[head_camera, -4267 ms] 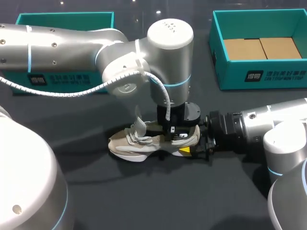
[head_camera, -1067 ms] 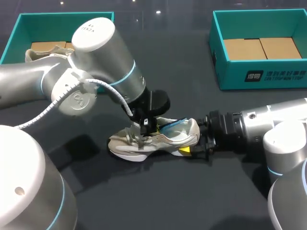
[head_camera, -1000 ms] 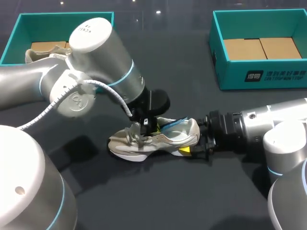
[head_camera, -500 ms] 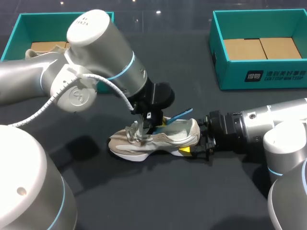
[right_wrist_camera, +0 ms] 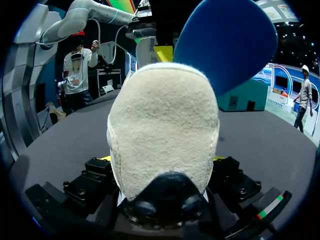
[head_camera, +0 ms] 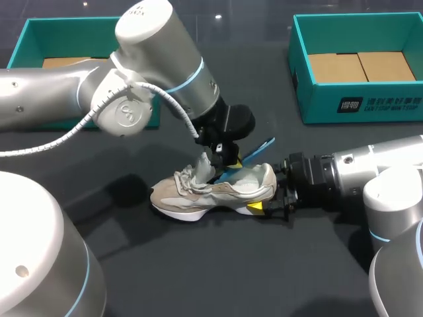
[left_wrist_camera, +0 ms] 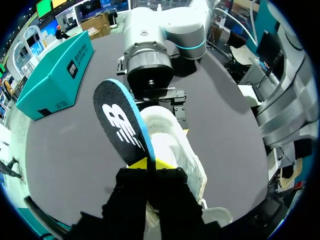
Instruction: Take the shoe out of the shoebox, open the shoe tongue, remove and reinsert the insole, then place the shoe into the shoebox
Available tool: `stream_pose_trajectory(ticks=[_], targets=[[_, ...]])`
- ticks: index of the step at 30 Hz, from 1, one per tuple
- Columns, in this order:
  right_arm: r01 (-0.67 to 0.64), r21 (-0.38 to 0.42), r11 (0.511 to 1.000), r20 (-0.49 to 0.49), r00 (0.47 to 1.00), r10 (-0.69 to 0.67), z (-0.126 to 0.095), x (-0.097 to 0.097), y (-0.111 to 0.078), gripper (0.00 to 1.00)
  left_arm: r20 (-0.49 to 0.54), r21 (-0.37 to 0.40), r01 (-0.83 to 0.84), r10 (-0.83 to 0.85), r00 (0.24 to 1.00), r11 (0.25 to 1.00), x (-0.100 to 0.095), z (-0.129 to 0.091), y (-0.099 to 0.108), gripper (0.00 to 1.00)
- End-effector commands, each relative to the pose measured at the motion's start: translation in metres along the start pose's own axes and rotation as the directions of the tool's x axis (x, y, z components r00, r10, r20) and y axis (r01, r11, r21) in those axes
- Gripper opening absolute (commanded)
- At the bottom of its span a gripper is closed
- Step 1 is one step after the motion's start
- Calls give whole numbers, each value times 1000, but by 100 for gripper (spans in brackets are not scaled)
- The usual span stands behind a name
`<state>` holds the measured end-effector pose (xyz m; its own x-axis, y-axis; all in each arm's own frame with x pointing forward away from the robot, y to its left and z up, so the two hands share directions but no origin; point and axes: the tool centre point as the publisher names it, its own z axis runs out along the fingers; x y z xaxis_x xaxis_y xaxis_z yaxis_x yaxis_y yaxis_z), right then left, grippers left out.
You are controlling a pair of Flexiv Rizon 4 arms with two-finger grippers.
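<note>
Head view: the left gripper point(head_camera: 223, 158) is lifting up and toward the heel from where it sat a second ago, low over the laces, and the blue insole point(head_camera: 256, 149), then only peeking out, is now slanting up out of the collar of the shoe point(head_camera: 211, 191), its lower part still inside. The shoe itself is staying put near the middle of the surface, and the right gripper point(head_camera: 277, 201) is not shifting at the heel. The two shoeboxes, one at the far left corner point(head_camera: 39, 30) and one at the far right corner point(head_camera: 357, 99), are sitting well apart from it. Left wrist view: the gripper point(left_wrist_camera: 150, 164) is pinching one end of the insole point(left_wrist_camera: 122, 130), clenched on it, with the shoe point(left_wrist_camera: 177, 150) just under it. Right wrist view: the right gripper point(right_wrist_camera: 162, 167) is clamping the heel of the shoe point(right_wrist_camera: 165, 135) from both sides, and the insole point(right_wrist_camera: 230, 45) is rising above it. Judgement: removal is nearly finishing; reinsertion and boxing are waiting.
</note>
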<state>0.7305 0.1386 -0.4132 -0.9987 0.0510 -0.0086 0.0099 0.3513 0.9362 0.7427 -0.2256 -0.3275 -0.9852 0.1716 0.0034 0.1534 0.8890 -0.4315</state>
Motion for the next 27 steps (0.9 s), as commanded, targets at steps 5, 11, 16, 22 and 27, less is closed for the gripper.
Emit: stream_pose_trajectory(ticks=[5,11,16,22,27], targets=[[1,4,1000,0,1000,-1,1,3,2,0,22,11,-12,12,1000,1000,14,-3,-3,45],[1,4,1000,0,1000,-1,1,3,2,0,127,29,42,-45,991,999,33,-14,-2,67],[1,4,1000,0,1000,-1,1,3,2,0,194,47,79,-86,977,996,39,-17,-9,69],[1,4,1000,0,1000,-1,1,3,2,0,229,73,84,-98,968,994,41,-13,-17,97],[1,4,1000,0,1000,-1,1,3,2,0,254,92,151,-170,952,984,39,-17,-18,100]])
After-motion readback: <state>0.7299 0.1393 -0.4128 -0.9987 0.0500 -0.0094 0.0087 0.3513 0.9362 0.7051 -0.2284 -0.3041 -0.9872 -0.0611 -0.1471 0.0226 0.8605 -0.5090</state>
